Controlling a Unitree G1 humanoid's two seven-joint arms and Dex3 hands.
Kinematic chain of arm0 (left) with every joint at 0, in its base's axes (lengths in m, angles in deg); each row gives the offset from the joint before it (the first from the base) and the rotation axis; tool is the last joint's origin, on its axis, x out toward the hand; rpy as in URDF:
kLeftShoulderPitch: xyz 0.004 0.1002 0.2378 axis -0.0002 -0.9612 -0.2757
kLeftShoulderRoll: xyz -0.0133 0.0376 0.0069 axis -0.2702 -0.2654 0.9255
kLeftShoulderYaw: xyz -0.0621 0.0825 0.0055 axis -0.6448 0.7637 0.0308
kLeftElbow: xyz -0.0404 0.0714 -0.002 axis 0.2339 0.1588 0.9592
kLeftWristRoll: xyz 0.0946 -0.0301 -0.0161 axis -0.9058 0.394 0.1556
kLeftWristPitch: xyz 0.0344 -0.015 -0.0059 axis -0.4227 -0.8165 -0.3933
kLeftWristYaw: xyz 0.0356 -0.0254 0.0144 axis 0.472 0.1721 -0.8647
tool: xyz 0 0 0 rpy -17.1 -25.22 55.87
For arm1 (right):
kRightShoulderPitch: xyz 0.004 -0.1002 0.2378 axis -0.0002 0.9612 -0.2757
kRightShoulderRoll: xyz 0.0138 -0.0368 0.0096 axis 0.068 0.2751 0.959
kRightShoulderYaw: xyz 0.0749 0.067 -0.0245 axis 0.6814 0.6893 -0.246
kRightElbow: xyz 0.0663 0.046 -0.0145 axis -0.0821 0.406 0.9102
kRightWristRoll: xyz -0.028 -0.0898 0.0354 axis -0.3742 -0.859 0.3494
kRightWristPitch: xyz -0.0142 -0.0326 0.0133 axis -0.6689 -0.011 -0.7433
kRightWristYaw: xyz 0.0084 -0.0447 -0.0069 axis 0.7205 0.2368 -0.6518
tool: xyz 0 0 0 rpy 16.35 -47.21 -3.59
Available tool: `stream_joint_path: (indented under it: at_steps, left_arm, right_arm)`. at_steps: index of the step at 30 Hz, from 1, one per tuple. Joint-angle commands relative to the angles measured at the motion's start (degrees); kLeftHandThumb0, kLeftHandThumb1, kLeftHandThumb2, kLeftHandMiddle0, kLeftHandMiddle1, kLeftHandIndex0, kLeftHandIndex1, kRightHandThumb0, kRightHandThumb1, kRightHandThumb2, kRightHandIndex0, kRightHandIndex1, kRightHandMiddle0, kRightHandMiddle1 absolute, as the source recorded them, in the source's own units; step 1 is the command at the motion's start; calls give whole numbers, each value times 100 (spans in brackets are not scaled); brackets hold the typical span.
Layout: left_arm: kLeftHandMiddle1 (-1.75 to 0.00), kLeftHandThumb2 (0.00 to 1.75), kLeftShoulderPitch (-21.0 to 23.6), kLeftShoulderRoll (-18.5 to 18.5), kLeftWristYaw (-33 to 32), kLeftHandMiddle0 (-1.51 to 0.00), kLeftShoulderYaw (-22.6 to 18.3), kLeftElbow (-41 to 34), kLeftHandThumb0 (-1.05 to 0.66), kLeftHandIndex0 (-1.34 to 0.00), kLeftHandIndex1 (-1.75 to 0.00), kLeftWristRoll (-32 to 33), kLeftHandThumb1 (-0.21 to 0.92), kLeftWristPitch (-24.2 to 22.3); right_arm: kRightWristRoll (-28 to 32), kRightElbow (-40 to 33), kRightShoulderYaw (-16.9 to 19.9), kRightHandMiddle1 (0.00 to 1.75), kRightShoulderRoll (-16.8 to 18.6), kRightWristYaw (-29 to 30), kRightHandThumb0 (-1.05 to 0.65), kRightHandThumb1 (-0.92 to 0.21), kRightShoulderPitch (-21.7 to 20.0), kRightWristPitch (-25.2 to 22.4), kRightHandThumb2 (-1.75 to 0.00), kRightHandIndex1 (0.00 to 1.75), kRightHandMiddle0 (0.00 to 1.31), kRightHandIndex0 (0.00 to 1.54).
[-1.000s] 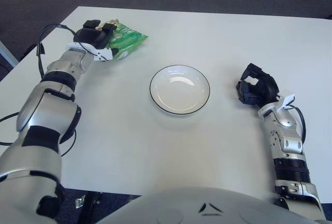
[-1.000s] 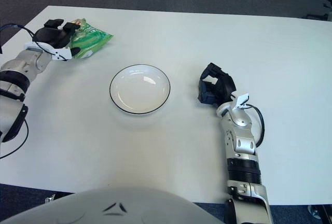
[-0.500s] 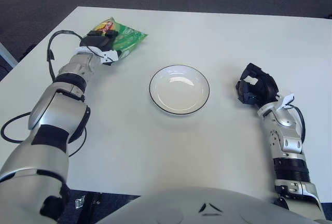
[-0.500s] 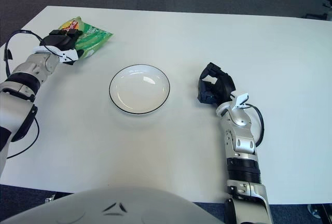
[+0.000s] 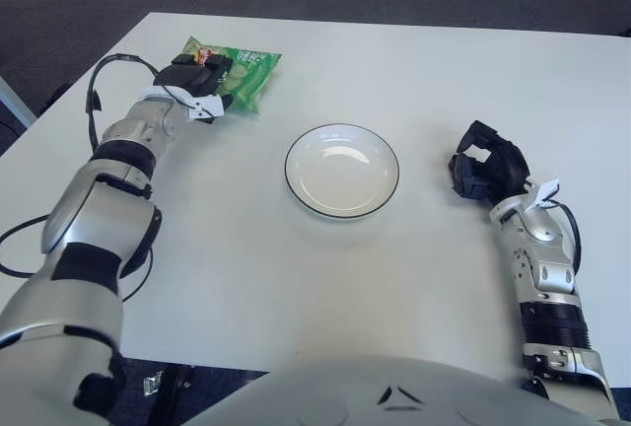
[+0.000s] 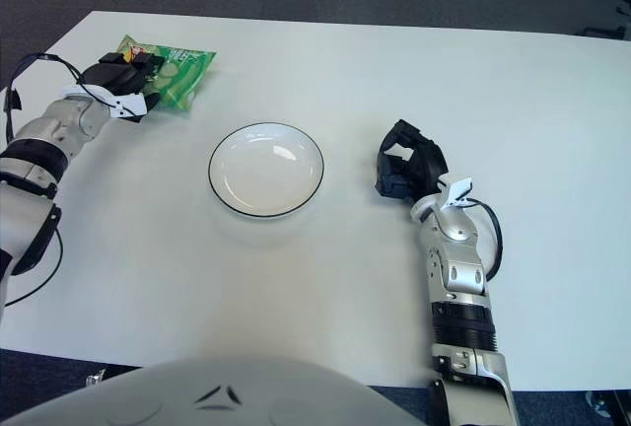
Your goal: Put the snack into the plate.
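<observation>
left hand (image 5: 193,83) is wrapping its fingers around the green snack bag (image 5: 244,72) at the table's far left, so it can carry it | plate (image 5: 341,170) is sitting empty in the middle, waiting | right hand (image 5: 485,170) is curling its fingers, holding nothing, beside the plate's right

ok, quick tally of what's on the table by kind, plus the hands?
Snack bags: 1, the green snack bag at far left, with the left hand on it.
Plates: 1, the white plate with a dark rim, nothing in it.
Robot hands: 2, the right hand showing right of the plate.
Total: 4
</observation>
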Motion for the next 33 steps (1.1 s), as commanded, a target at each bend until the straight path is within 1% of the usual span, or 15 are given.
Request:
stream_joint_path:
  at_steps: [1,3,5,6,9,11,12,14,16,20,23,25,26,29,33]
  left_arm:
    - [-79,130,-454,-315,268,-23,39,-585,-96,0,-69,38,92,307]
    - [-62,129,-847,-631,530,-22,-99,-1374,-96,0,-70,170,92,457]
    - [-54,128,-1355,-997,929,-22,-311,-2410,-96,0,-71,373,92,469]
    - [-52,127,-1587,-1147,1135,-22,-412,-2891,-96,0,-71,471,92,418]
    - [-47,125,-2040,-1395,1571,-22,-624,-3828,-95,0,-71,655,92,228]
    - [-45,124,-2433,-1654,2154,-22,-780,-4757,-95,0,-68,847,92,-7]
    - [-44,122,-2575,-1751,2383,-21,-839,-5100,-95,0,-66,917,92,-103]
    - [-43,121,-2799,-1877,2660,-21,-953,-5552,-95,0,-64,1000,92,-238]
    - [-42,119,-3159,-2051,2834,-21,-1158,-6031,-96,0,-63,1091,92,-373]
    - [-41,117,-3563,-2215,3205,-22,-1449,-6767,-97,0,-65,1194,92,-707]
    - [-39,116,-3864,-2338,3583,-20,-1699,-7512,-96,0,-64,1173,92,-1019]
    - [-38,114,-3966,-2345,3722,-19,-1795,-7747,-96,0,-63,1140,92,-1135]
    - [-37,110,-4027,-2371,3838,-19,-1836,-7942,-94,0,-65,1050,92,-1214]
    - [-34,109,-4119,-2357,4375,-17,-1822,-8619,-91,0,-57,619,92,-1627]
    - [-32,107,-4210,-2311,4663,-16,-1882,-8960,-87,0,-51,468,92,-1854]
  right_arm:
    - [28,248,-139,175,361,31,-50,-28,538,-236,-136,175,65,129]
    - [27,223,-143,175,358,44,-50,-28,547,-246,-136,175,65,129]
    - [27,183,-147,175,356,59,-50,-28,560,-264,-136,175,65,129]
    - [28,161,-149,175,354,65,-50,-28,568,-275,-136,175,65,129]
    - [31,127,-152,175,351,73,-50,-28,578,-293,-137,175,65,129]
    - [41,115,-151,175,340,59,-50,-27,580,-306,-137,175,65,129]
    - [47,108,-149,175,334,51,-50,-27,583,-311,-137,175,65,129]
    - [58,102,-148,175,327,37,-50,-28,585,-315,-137,175,65,129]
    - [66,104,-150,175,322,28,-50,-28,584,-312,-137,175,65,129]
    - [71,82,-154,175,300,23,-50,-28,592,-333,-136,175,65,129]
    - [64,93,-158,175,283,9,-50,-28,589,-332,-136,175,65,130]
    - [63,97,-159,175,278,5,-50,-28,588,-331,-136,175,65,130]
    - [63,105,-158,175,273,-2,-50,-28,584,-323,-137,175,65,130]
    - [68,132,-152,175,259,-29,-50,-27,571,-307,-137,175,65,130]
    - [80,119,-144,175,270,-20,-50,-28,572,-321,-137,175,65,130]
